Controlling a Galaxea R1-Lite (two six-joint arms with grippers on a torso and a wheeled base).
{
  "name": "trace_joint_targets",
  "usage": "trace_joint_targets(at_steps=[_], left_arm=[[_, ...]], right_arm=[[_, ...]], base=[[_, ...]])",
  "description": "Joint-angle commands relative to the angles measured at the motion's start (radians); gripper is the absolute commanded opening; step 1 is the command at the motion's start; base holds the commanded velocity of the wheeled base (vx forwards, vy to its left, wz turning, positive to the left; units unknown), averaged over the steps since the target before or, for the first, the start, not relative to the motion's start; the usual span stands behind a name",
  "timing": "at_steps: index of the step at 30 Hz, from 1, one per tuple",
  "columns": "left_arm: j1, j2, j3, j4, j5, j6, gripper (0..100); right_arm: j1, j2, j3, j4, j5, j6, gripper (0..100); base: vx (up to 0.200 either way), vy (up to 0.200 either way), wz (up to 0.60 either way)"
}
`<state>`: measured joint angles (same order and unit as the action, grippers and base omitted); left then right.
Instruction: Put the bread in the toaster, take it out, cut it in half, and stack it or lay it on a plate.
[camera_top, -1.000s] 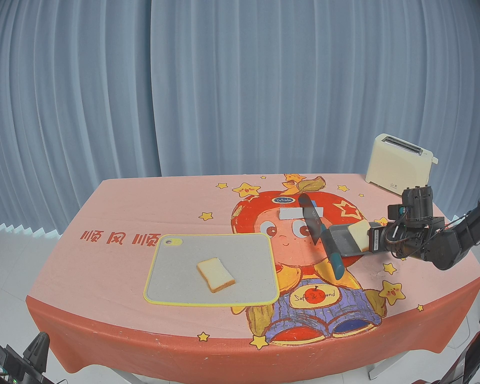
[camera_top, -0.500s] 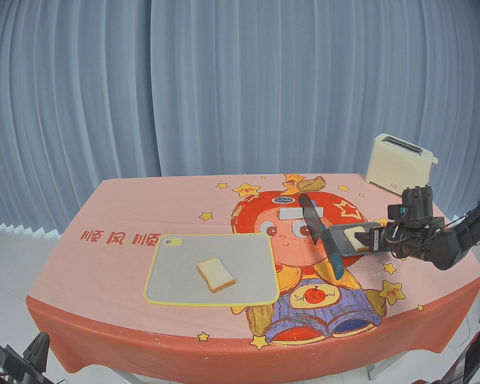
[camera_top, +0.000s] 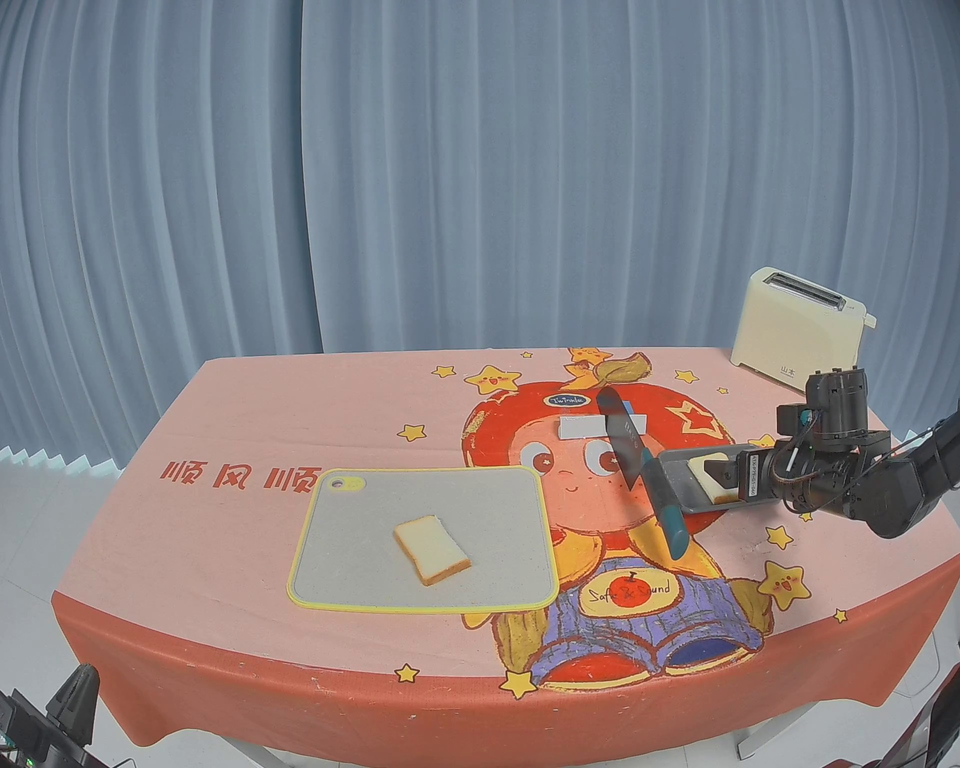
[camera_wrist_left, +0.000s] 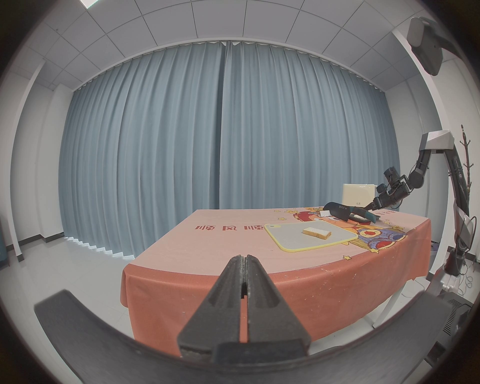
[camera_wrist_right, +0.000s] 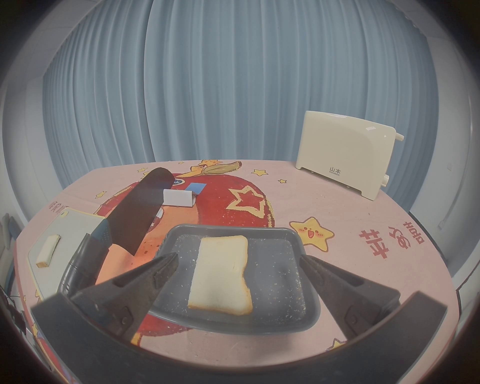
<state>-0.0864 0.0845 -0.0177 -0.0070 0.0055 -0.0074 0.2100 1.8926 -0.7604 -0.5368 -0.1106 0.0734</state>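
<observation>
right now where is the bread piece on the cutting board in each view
Head view: the bread piece lies near the middle of the cutting board.
Left wrist view: it lies on the board, far off.
Right wrist view: it lies on the board, beyond the knife.
Shared landmark: the cream toaster.
</observation>
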Motion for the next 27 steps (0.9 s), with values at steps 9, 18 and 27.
trace_joint_targets(at_steps=[9,18,27], left_arm=[[0.0,0.001,0.018,-0.001,0.001,0.0,0],[0.0,0.001,0.018,-0.001,0.001,0.0,0],[0.0,0.001,0.018,-0.001,0.001,0.0,0]], right_arm=[[0.0,-0.082,0.004,0.0,0.002,0.0,100],[0.026,-0.164,0.027,0.0,0.002,-0.004,100],[0.065,-0.211,0.047,0.001,0.002,-0.006,100]], base=[[0.0,0.0,0.0],[0.0,0.0,0.0],[0.0,0.0,0.0]])
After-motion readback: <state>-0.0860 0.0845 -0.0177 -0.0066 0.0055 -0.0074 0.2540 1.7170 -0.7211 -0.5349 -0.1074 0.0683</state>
